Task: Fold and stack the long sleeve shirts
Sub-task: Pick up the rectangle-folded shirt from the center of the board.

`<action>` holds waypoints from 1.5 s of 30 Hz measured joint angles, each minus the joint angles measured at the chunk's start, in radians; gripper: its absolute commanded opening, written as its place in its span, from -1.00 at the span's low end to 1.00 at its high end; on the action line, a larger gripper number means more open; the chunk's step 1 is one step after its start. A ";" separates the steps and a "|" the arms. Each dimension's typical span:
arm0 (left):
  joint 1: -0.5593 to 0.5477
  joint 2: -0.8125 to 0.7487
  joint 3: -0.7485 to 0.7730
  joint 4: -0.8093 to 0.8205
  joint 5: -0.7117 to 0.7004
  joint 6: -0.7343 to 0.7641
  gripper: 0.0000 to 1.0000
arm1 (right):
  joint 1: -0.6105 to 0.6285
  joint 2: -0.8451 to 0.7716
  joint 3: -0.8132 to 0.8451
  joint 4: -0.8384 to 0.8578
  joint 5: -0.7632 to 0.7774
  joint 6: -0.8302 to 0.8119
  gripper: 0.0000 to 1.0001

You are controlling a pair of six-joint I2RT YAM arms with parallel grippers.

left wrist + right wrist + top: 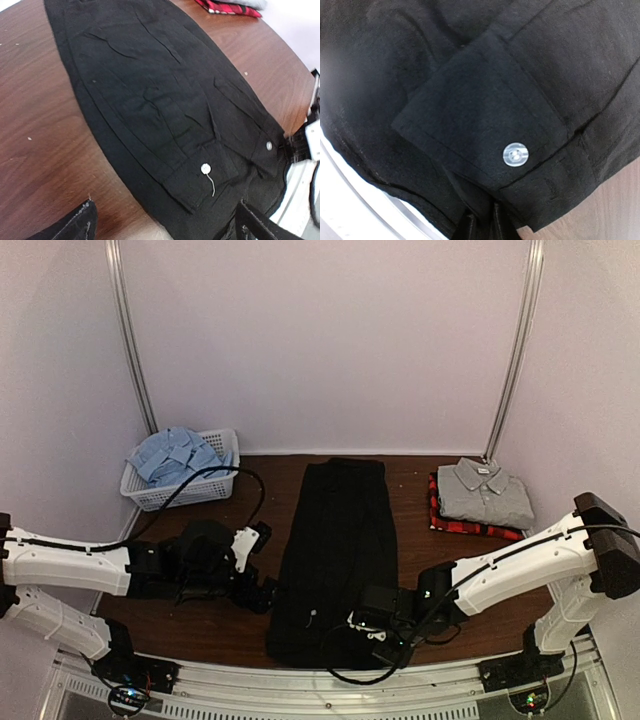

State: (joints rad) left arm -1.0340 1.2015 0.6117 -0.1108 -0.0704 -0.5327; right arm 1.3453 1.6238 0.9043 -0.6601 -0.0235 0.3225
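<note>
I am working in a robotics test cell, not a home. Bare pale lilac wall panels (330, 340) box in a brown wood-grain table (410, 550), with silver metal posts (131, 350) at its far corners. Two white-and-black robot arms (70, 565) are bolted to an aluminium rail (300, 680) along its near edge, beside lit circuit boards (128, 698) and loose black cables (258, 485).

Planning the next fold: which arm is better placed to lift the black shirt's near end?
Right. The right gripper pinches the near edge of the black shirt; the left gripper stands open beside it.
</note>
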 measured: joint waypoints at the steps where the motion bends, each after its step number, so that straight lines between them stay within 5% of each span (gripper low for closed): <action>1: -0.001 0.000 -0.021 0.022 0.013 0.009 0.94 | 0.000 0.000 0.000 -0.002 -0.001 0.004 -1.00; 14: -0.048 -0.035 -0.231 0.345 0.173 0.239 0.94 | -0.059 -0.124 -0.029 -0.029 -0.033 0.024 -1.00; 29: -0.216 0.079 -0.216 0.321 0.194 0.484 0.94 | -0.122 -0.179 -0.066 -0.049 -0.096 0.026 -1.00; 37: -0.281 0.146 -0.188 0.311 0.179 0.541 0.88 | -0.063 -0.131 -0.068 -0.003 -0.134 0.043 -0.26; 45: -0.288 0.208 -0.140 0.288 0.121 0.595 0.77 | -0.057 -0.132 -0.068 0.006 -0.141 0.050 -0.16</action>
State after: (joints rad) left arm -1.3224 1.4090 0.4713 0.1768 0.0509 0.0628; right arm 1.2881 1.4914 0.8360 -0.6537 -0.1646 0.3725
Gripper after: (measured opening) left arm 0.895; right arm 0.415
